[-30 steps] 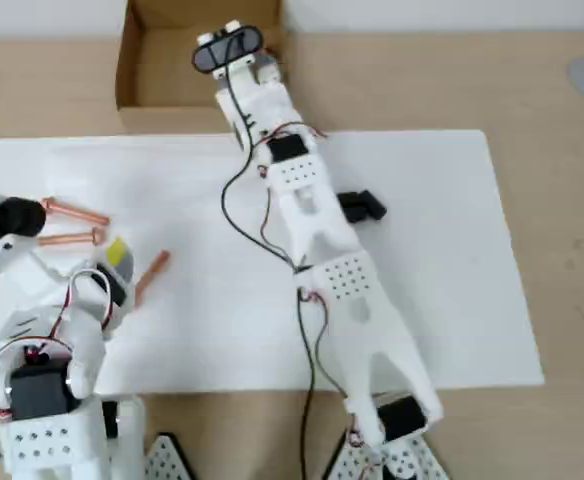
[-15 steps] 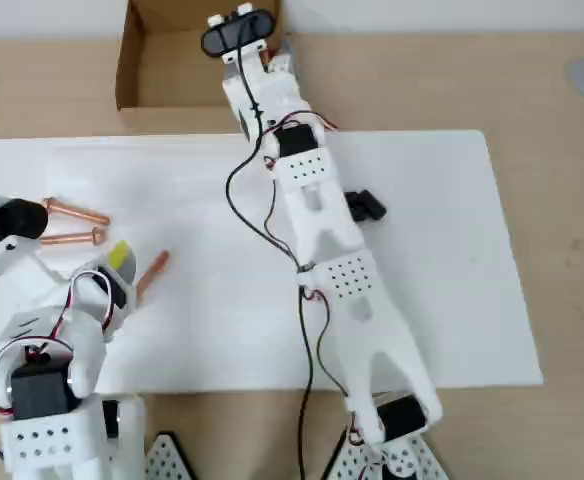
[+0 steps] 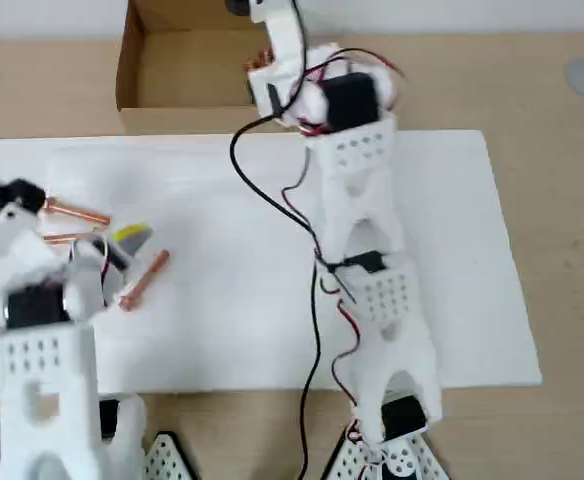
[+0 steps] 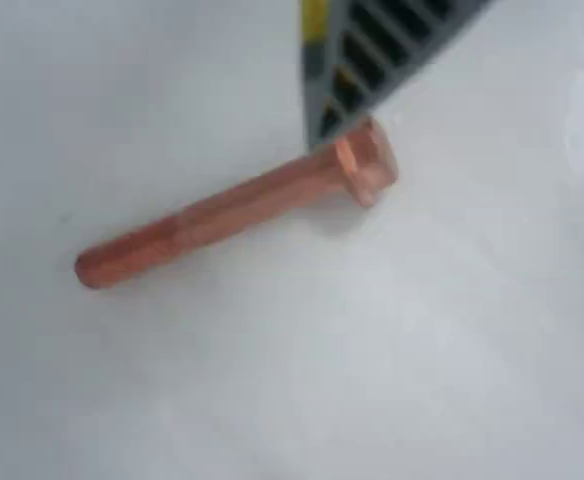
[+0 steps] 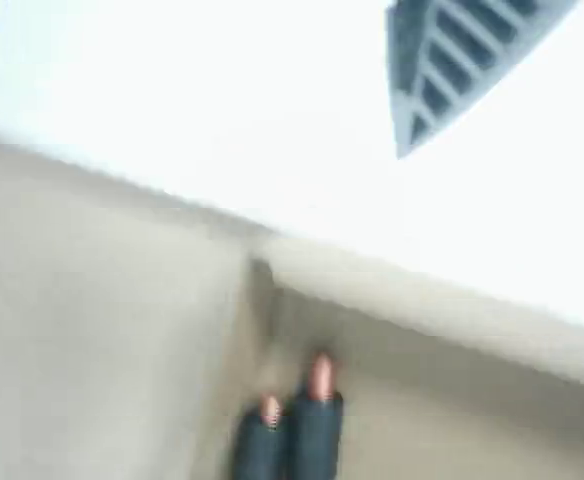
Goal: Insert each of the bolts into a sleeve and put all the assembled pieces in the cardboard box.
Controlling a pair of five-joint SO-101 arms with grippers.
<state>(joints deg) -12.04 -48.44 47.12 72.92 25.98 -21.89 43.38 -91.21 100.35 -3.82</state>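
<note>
Currently, left claw [image 3: 112, 250]: jaws apart, ribbed finger [image 4: 372, 50] with yellow tape, tip just beside bolt head
bolt [image 4: 232, 215]: copper, smooth round shank, hex head, flat on matte white mat [image 3: 222, 300] under left claw
right claw [image 5: 192, 110]: jaws apart
cardboard box [image 3: 132, 70]: brown, beneath right claw
assembled pieces [image 5: 317, 420]: two dark sleeves, copper ends, on box floor below right claw

Below the right jaws, two dark pieces [image 5: 292, 430] in the box [image 5: 92, 330] corner are blurred and cut by the picture's edge. Beside the left jaws, one bolt [image 3: 72, 238] lies partly hidden under that arm.
</note>
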